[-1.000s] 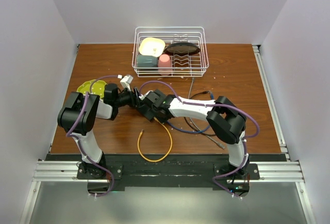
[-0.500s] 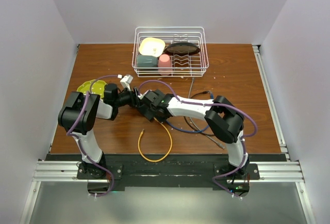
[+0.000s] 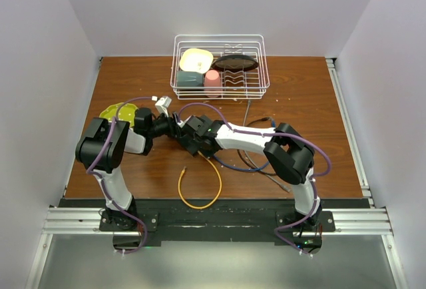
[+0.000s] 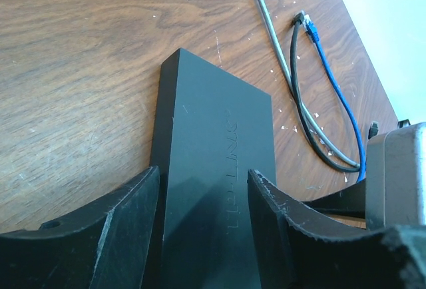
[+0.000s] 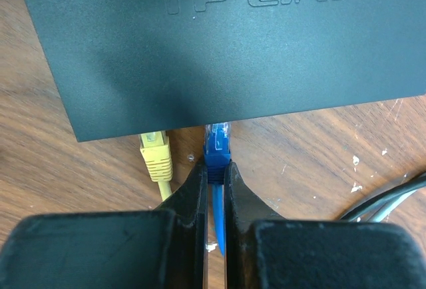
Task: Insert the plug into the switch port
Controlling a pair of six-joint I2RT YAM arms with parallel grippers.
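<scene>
The switch (image 5: 219,42) is a flat dark grey box lying on the table. My left gripper (image 4: 203,172) is part open around the switch (image 4: 213,142), one finger at each long side. My right gripper (image 5: 214,166) is shut on the blue plug (image 5: 217,144) by its boot. The plug's clear tip sits at the box's near edge, just right of a yellow plug (image 5: 154,154) standing at the same edge. The switch port itself is hidden under that edge. From above, both grippers (image 3: 174,129) meet left of the table's centre.
A white wire dish rack (image 3: 219,88) with dishes stands at the back. A yellow cable loop (image 3: 200,186) lies near the front edge. Black, grey and blue cables (image 4: 313,102) trail to the right of the switch. A yellow-green object (image 3: 116,111) lies at far left.
The right arm has edged slightly left toward the switch with the blue plug in its jaws. The left gripper has stayed on the box.
</scene>
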